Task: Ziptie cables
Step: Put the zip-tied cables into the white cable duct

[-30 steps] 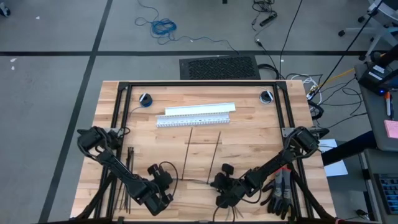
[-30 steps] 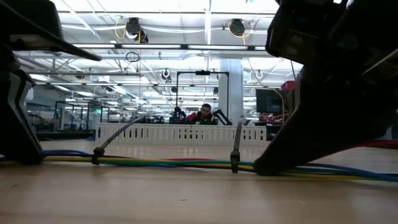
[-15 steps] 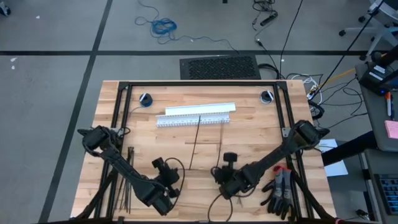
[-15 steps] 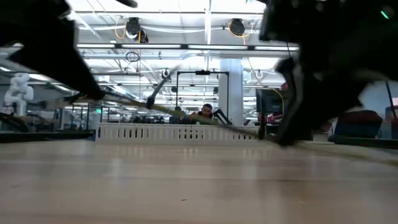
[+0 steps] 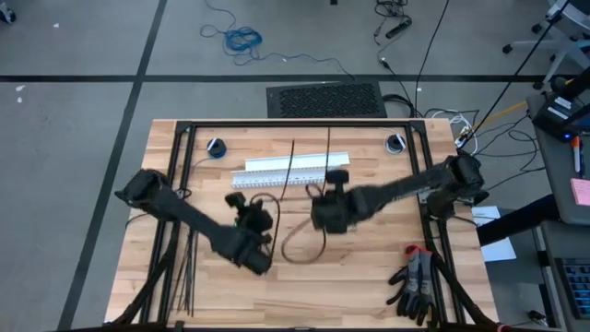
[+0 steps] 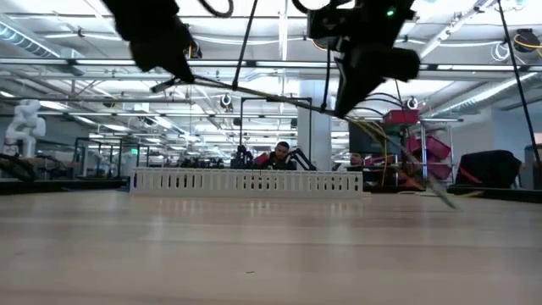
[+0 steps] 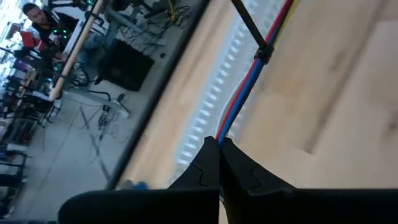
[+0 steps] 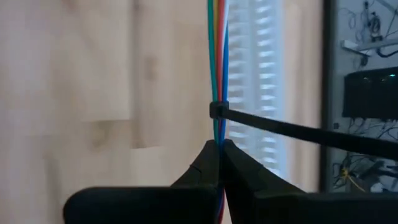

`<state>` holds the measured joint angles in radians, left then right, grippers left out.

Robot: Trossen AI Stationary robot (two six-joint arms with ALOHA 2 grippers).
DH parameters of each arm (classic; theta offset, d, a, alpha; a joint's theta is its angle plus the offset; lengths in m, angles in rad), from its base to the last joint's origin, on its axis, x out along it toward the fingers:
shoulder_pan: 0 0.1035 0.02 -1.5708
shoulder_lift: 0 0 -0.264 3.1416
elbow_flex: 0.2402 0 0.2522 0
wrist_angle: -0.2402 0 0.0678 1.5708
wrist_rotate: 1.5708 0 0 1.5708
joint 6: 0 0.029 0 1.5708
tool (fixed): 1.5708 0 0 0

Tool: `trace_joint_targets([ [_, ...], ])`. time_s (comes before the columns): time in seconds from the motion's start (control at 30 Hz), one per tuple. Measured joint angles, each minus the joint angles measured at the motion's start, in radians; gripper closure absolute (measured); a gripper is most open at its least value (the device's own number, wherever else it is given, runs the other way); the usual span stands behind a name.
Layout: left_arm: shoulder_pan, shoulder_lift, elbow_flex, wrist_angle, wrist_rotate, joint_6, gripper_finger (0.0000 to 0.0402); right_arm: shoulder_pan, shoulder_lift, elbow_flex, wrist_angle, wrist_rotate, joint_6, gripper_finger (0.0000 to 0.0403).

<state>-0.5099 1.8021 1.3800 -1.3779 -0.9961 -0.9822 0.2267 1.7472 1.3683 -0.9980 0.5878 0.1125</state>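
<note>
Several cables [image 8: 216, 74] held taut above the table [image 5: 369, 267], two zipties [image 8: 280, 129] cinched on them, left gripper [image 7: 218, 146] and right gripper [image 8: 219, 147] each clamped tight on the bundle, white channel [image 5: 286, 164] beneath, spare strips [image 5: 189, 272] at left edge, gloves [image 5: 417, 284], person [image 6: 278, 155] in the lab behind.

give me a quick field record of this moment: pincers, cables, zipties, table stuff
left pincer: shut on cables, lifted above table
right pincer: shut on cables, lifted above table
cables: coloured bundle stretched between both pincers, off the table
zipties on cables: two, tails sticking out
spare zipties: on table by its left edge
white channel: at table's far side
gloves: at table's near right corner
</note>
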Motion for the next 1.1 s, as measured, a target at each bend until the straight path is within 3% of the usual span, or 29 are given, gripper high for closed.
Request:
trace_joint_targets([
  [0.3, 0.25, -0.159, 0.0, 0.057, 0.009, 0.279, 0.0401, -0.245, -0.099, 0.002, 0.018, -0.03, -0.27, 0.0402],
  [0.7, 0.472, -0.139, -0.056, 0.605, 0.136, 0.803, 0.0401, -0.414, -0.105, -0.055, -0.065, -0.033, -0.327, 0.0402],
  [0.87, 0.518, -0.135, -0.096, 0.686, 0.212, 0.842, 0.0401, -0.462, -0.108, -0.115, -0.021, -0.066, -0.321, 0.0402],
  [1.1, 0.522, -0.135, -0.214, 0.674, 0.221, 0.802, 0.0401, -0.471, -0.11, -0.233, 0.218, -0.24, -0.359, 0.0402],
])
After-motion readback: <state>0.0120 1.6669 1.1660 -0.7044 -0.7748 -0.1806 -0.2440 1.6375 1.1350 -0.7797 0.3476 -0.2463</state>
